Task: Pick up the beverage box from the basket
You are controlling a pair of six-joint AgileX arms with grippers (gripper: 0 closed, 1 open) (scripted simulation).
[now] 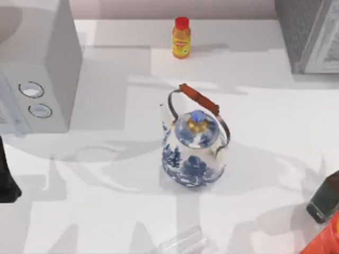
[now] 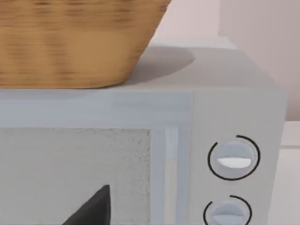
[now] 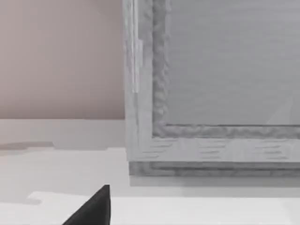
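One wicker basket (image 2: 75, 42) atop the microwave (image 2: 234, 93) in left wrist view; tool states untellable.

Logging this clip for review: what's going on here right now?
Nothing is being handled yet. The left arm sits at the table's left edge in front of the microwave, with a wicker basket standing on top of it in the left wrist view. The right arm is parked at the right edge. A blue-and-white teapot stands mid-table and an orange bottle at the back.
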